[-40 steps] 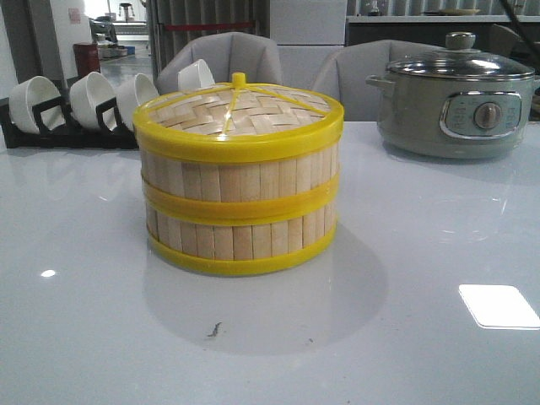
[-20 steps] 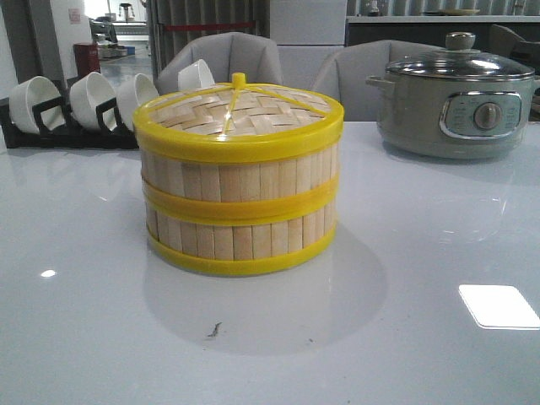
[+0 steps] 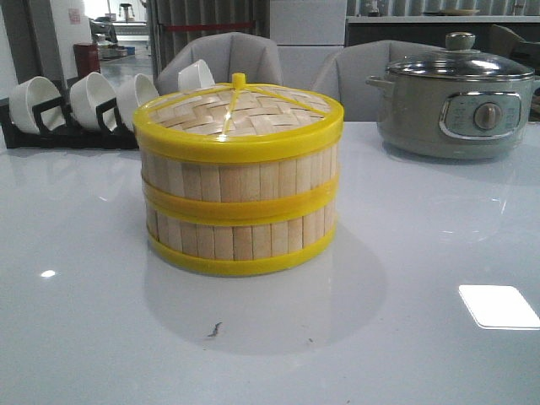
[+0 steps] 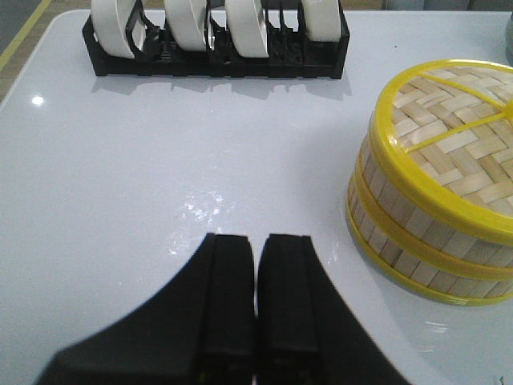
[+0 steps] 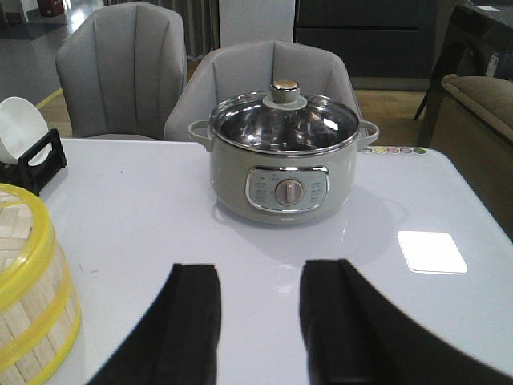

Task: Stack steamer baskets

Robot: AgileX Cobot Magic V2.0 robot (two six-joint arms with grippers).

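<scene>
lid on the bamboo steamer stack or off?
On. The flat woven-bamboo lid with yellow rim sits level atop the two stacked slatted bamboo steamer baskets, knob up.

The left end effector hangs over a bare stretch of the glossy white bench, its two black fingers pressed side by side with only a thin seam between them and nothing held. Off to one side the steamer baskets stand as a stack of two, pale bamboo slat walls banded by yellow rims, resting on the bench well apart from the fingers. A woven bamboo lid with a yellow rim closes the upper one. Along the far edge sits a black rack holding white bowls upright in its slots.
</scene>
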